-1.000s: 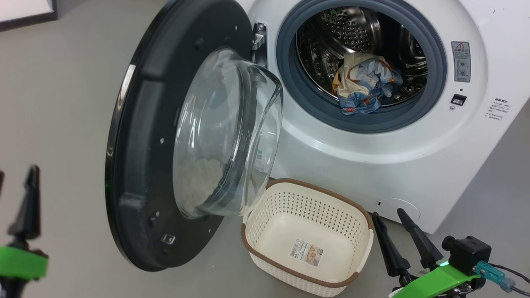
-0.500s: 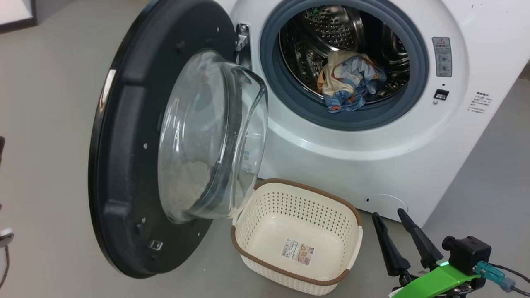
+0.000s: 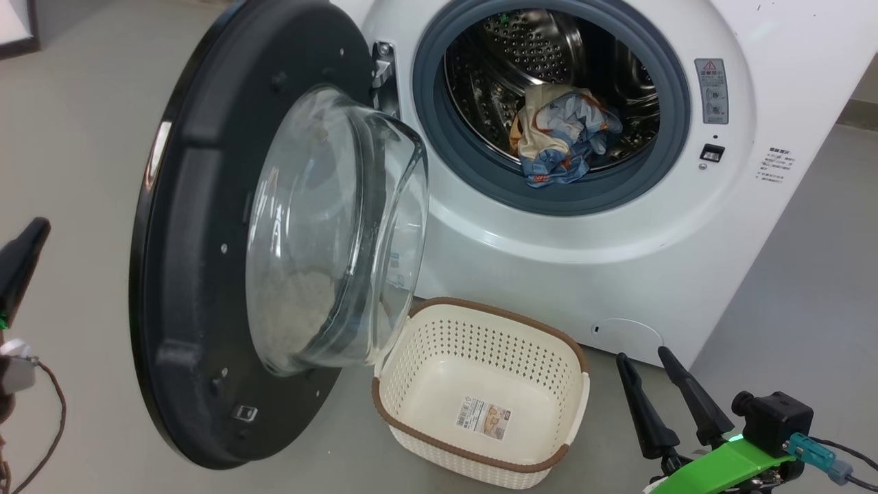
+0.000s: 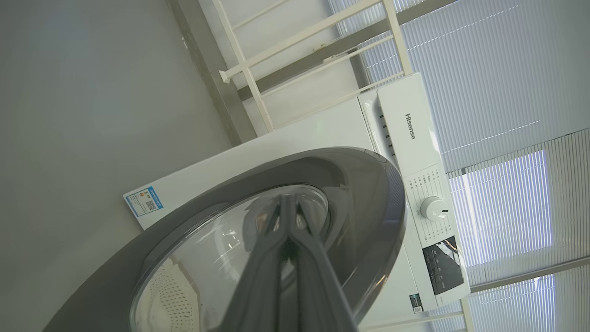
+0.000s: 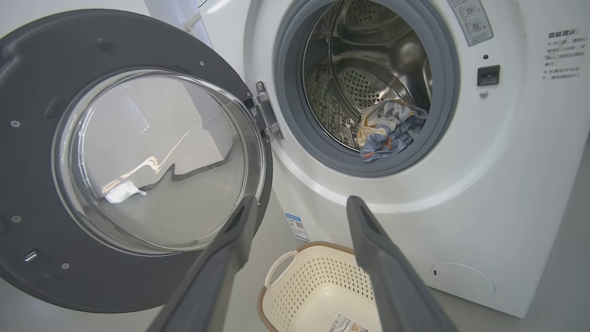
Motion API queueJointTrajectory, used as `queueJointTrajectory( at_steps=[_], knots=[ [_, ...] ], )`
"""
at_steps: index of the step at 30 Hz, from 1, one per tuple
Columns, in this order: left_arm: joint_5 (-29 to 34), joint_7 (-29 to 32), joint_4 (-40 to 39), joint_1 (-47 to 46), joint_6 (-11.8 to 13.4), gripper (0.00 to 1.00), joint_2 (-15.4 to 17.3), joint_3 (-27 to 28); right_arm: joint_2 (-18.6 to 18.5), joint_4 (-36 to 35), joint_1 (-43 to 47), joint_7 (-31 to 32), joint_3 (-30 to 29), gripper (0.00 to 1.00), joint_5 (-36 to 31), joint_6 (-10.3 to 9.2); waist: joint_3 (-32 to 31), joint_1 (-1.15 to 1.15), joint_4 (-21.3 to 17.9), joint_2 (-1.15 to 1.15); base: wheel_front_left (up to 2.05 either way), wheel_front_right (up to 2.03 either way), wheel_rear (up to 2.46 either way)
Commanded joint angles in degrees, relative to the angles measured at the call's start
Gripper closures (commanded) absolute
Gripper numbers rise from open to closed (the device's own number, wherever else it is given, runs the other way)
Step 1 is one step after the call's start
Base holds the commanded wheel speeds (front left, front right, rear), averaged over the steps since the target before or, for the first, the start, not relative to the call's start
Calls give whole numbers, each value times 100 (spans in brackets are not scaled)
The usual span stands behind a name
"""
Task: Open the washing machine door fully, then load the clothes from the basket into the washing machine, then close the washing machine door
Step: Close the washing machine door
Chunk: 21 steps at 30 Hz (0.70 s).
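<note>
One push remaining: press pinched-shut left hand (image 4: 288,207) against washing machine door (image 3: 199,206), swing gently past basket (image 3: 439,357), keep wide-open right hand (image 3: 643,357) clear.

My head has swung, so the washing machine (image 3: 549,261), its washing machine door (image 3: 199,206) and the basket (image 3: 439,343) all sit further left in my head view than a second ago. That is my camera moving, not the things.

My left claw (image 3: 34,237) has closed. A second ago its fingers (image 4: 269,258) stood apart, low and left of the door, with the green band showing. Now they are pressed together, and one dark tip pokes in higher up, left of the door, with a cable (image 3: 58,412) below it.
</note>
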Motion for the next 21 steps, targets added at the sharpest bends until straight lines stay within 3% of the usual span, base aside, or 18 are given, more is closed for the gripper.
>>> queueJointTrajectory(
  at_steps=[1,5,21],
  knots=[
    [-52,68,-172,-293,62,100,243,187,-53,-122,-129,-27,130,0,1,16,-1,0,-17,0,0,0,0],
    [-67,276,-250,-318,256,100,258,50,-54,-112,-138,-27,140,0,4,16,-1,0,-73,0,0,0,0],
    [-145,858,-601,-155,455,100,206,-400,-99,-101,-120,-27,86,0,7,16,-35,0,-293,0,0,0,0]
  ],
)
